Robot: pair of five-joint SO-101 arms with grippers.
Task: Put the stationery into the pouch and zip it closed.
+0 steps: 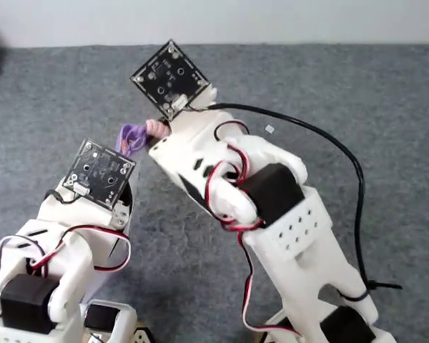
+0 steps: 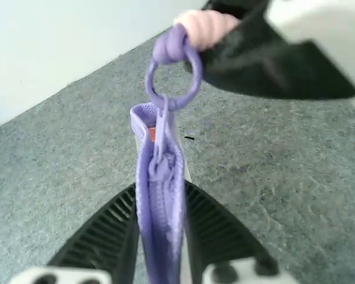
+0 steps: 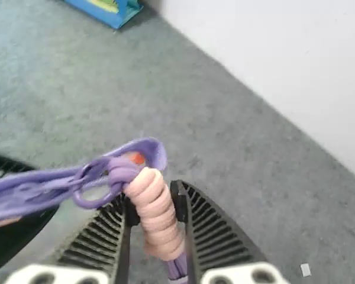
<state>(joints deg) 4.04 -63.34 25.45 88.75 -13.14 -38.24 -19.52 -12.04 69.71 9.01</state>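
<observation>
From my station I see the left hand [image 2: 160, 204] clamped on the purple pouch [image 2: 160, 171], its two ribbed black fingers [image 2: 106, 234] pressing the fabric flat from either side, so the pouch stands on edge between them with its zip seam turned up toward the wrist camera. Beyond the fingertips the pouch runs out to a purple ring [image 2: 196, 74] tied to the zip pull, and on that ring hangs a pink coiled charm [image 2: 204, 26]. The right hand [image 3: 154, 198] is closed on that charm, which sits lengthwise between its fingers. The ring and the end of the pouch lie just ahead of its fingertips. The two hands face each other, close together, with the ring spanning the short gap between them. At the pouch end nearest the right hand the mouth gapes a little, and something orange [image 2: 152, 134] shows inside. I cannot tell what it is, or how far the zip is drawn. From the high view the pouch and charm peek out between the two wrist camera boards, above the grey bench [image 1: 386, 107]. A small white scrap [image 1: 269, 129] lies on the bench just beside the right arm, and a blue object [image 3: 115, 9] sits well beyond the right hand, against the wall.
</observation>
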